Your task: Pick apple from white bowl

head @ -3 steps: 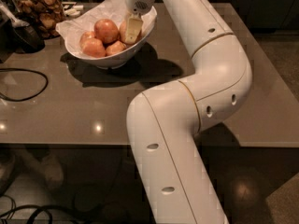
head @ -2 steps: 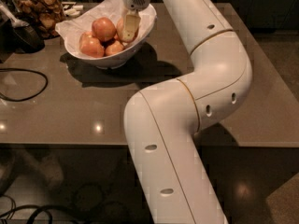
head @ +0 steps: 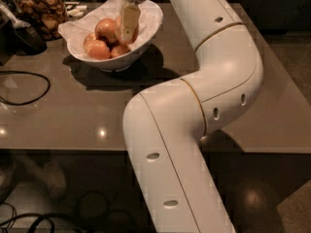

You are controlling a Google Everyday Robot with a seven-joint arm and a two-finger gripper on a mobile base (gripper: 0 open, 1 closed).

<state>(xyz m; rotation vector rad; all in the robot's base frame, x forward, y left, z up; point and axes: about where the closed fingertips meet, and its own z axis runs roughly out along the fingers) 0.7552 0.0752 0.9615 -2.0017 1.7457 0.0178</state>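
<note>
The white bowl (head: 146,35), lined with crumpled white paper, stands at the back left of the grey table. It holds red-orange apples. The apple (head: 106,29) with a pale yellowish blush lies on top, with two more apples (head: 97,49) in front of it. My gripper (head: 129,23) reaches down into the bowl from above, just right of the top apple and touching or nearly touching it. A bit of red skin shows at its right side too. The white arm bends across the middle of the view.
A clear glass jar of brown snacks (head: 41,11) stands behind the bowl at the far left. A dark object (head: 22,33) sits next to it. A black cable (head: 24,89) loops on the table's left side. The table's front edge (head: 73,149) runs across below.
My gripper has moved a little to the left within the bowl, closer to the top apple. The apple at my gripper has moved left with it; the bowl has not moved.
</note>
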